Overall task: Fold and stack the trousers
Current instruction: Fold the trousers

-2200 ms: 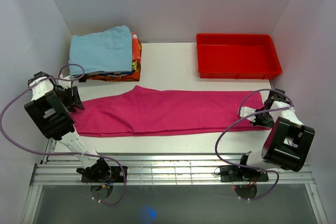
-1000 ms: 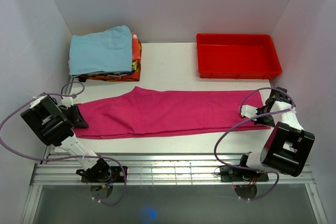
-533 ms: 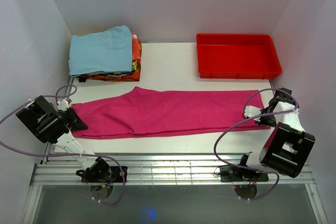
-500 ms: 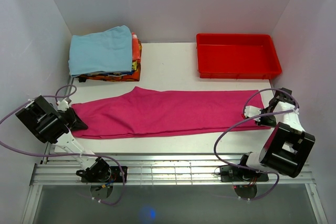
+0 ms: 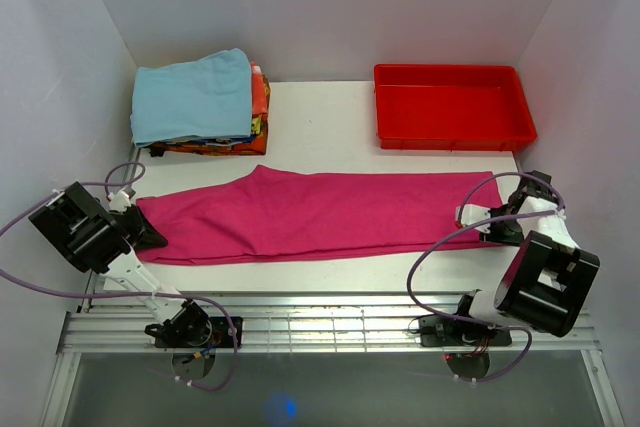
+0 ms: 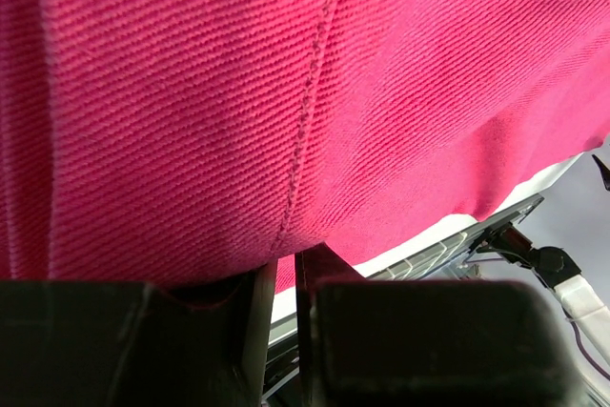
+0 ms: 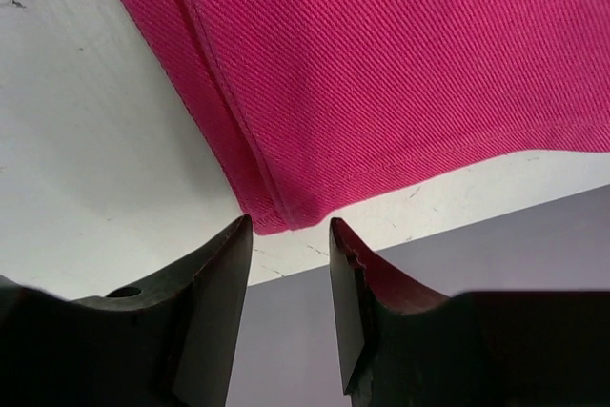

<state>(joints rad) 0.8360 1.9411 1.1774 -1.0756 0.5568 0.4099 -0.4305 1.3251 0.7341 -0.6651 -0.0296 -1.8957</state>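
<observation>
The magenta-pink trousers [image 5: 320,212] lie flat across the white table, waist at the left and leg ends at the right. My left gripper [image 5: 143,231] is low at the near-left corner of the waist. In the left wrist view [image 6: 284,278] its jaws stand almost together and the cloth [image 6: 334,92] drapes over their tips, which it hides. My right gripper [image 5: 494,224] is at the near-right corner of the leg end. In the right wrist view [image 7: 291,235] it is open, with the hem corner [image 7: 276,212] just ahead of the gap between its tips.
A stack of folded clothes topped by a light blue cloth [image 5: 190,97] sits at the back left. A red plastic tray [image 5: 452,137] stands at the back right. Grey walls close in both sides. A metal rail [image 5: 320,322] runs along the near edge.
My left gripper has moved nearer and lower, from the far-left part of the waist to its near-left corner. My right gripper has only shifted slightly at the leg end.
</observation>
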